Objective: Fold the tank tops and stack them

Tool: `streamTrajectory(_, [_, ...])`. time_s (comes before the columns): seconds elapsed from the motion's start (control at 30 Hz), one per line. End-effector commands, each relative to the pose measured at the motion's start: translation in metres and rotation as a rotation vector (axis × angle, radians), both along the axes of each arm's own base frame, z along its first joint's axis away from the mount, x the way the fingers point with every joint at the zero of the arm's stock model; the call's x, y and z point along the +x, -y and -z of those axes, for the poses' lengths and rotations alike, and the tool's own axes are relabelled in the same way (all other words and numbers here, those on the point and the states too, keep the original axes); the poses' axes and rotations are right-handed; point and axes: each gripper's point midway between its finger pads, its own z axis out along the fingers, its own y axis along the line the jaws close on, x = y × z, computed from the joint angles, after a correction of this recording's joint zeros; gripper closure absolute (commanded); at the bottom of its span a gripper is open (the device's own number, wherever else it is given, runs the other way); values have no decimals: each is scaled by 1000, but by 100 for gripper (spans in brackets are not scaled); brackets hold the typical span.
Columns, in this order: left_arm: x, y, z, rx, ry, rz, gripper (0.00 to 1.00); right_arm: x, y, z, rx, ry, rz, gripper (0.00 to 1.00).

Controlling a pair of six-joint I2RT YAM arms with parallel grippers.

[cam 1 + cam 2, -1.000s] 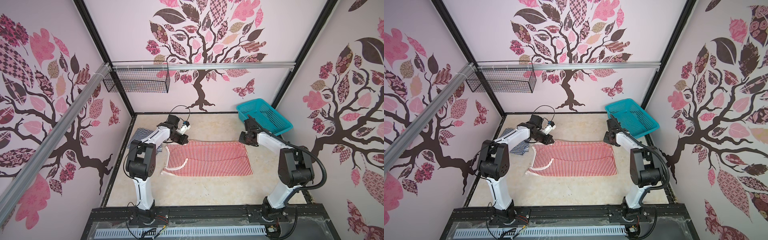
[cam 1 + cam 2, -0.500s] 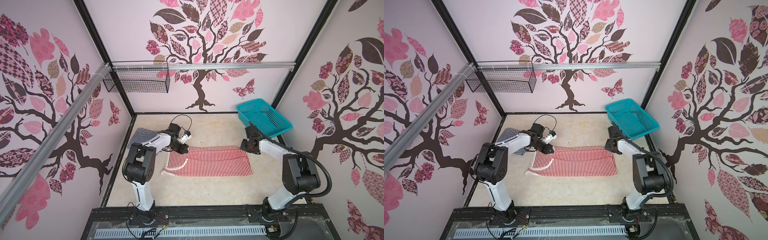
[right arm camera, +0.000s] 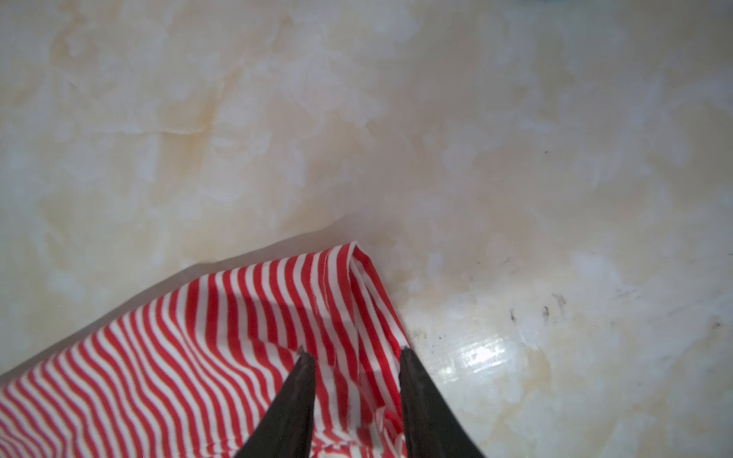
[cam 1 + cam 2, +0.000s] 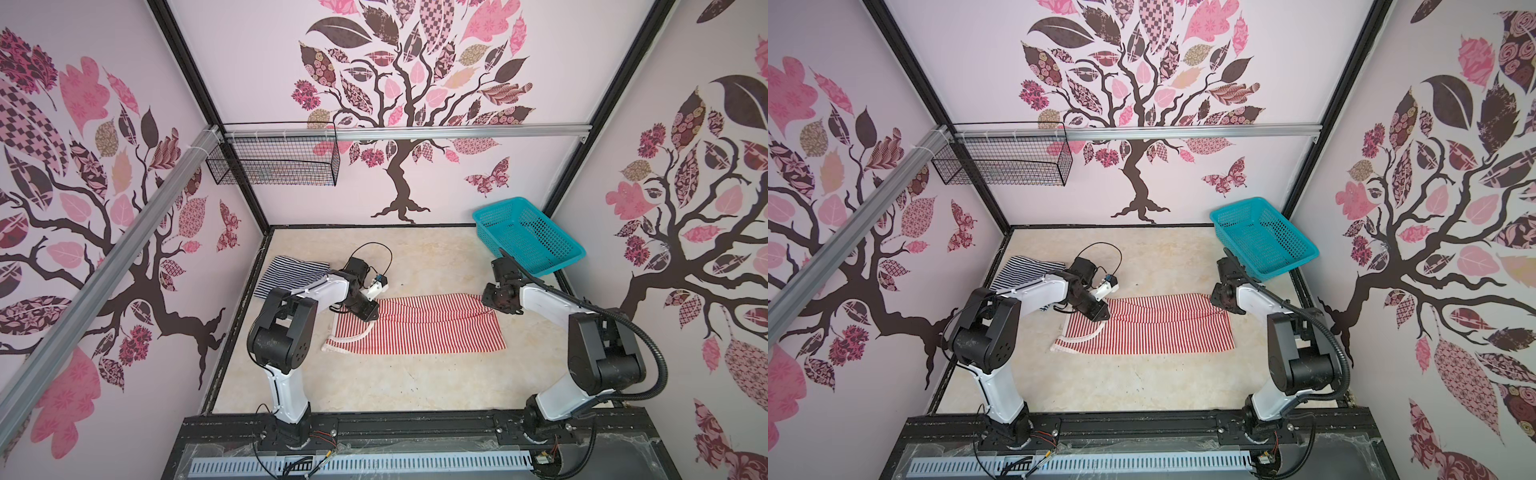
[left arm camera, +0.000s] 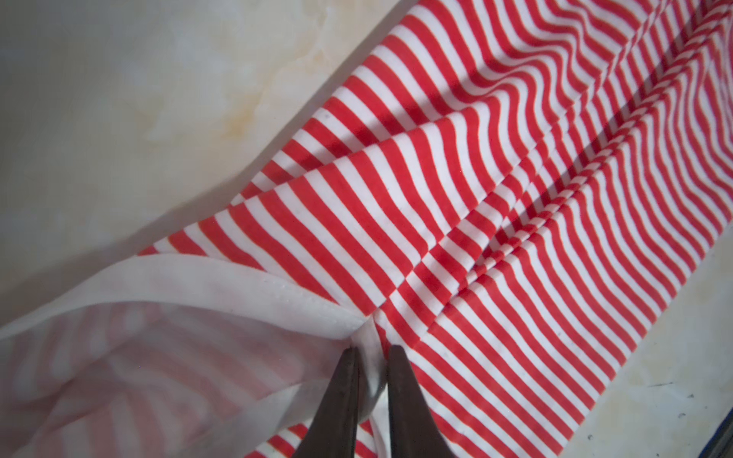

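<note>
Overhead, left arm [image 4: 328, 286] and right arm [image 4: 548, 303] stoop to red-and-white tank top [image 4: 432, 328].
Wrist views: left gripper [image 5: 373, 353] barely parted, right gripper [image 3: 355, 353] spread.

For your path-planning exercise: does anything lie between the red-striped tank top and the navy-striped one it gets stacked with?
No loose object. Only the left arm crosses that gap, above a corner of the navy-striped top.
</note>
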Motion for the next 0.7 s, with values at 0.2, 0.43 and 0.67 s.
streamTrajectory(0.2, [13,-22,-48,62,151,-39,72,9,-42,-34,129,114,-48,83])
streamTrajectory(0.43, [69,-61,-64,70,203,-176,72,8,-55,9,176,31,-55,97])
streamTrajectory(0.67, [102,-92,-60,197,265,-227,72,-3,-60,37,159,-31,-66,96])
